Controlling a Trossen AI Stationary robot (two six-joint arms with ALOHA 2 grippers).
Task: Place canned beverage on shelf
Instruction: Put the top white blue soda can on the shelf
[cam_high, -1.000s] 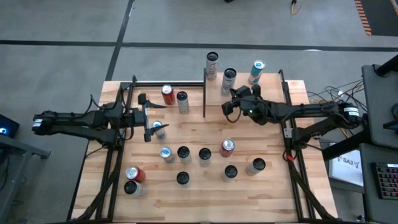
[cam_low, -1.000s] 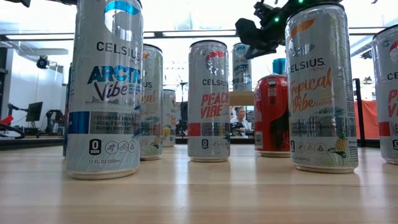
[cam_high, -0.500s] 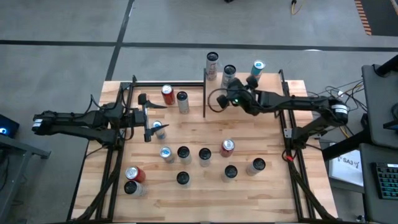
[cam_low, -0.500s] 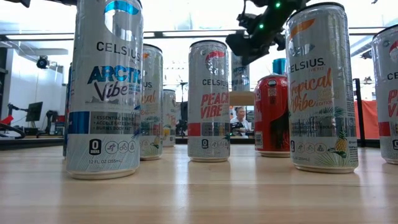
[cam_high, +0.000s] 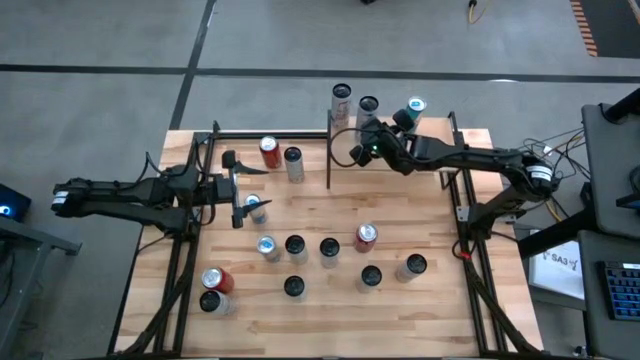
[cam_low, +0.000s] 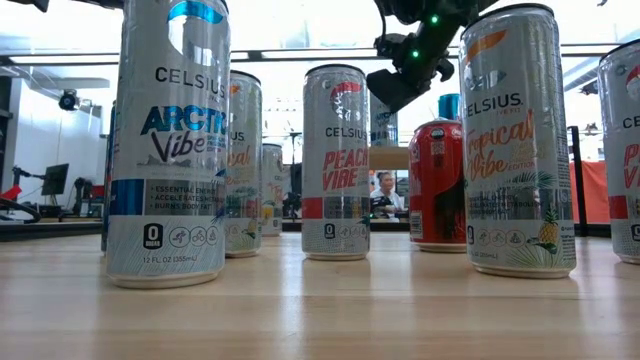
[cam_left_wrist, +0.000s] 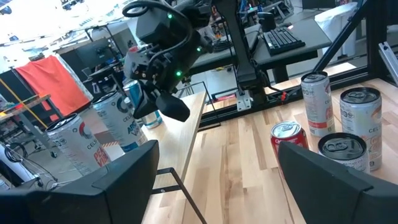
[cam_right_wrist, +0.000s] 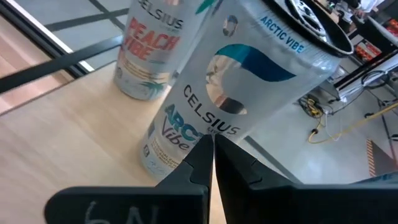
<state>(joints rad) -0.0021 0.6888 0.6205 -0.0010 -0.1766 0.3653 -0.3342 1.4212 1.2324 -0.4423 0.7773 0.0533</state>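
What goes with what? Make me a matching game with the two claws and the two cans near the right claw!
Things:
1. left claw
2. right claw
3. Arctic Vibe can
4. Peach Vibe can

Clues:
A. blue letters, right in front of the shut claw
B. open wide
C. peach-pink letters
D. shut tight

Pairs: 1-B, 2-D, 3-A, 4-C

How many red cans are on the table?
3: far-left red metal can, middle red metal can, near-left red metal can at the corner. Others might be hidden.
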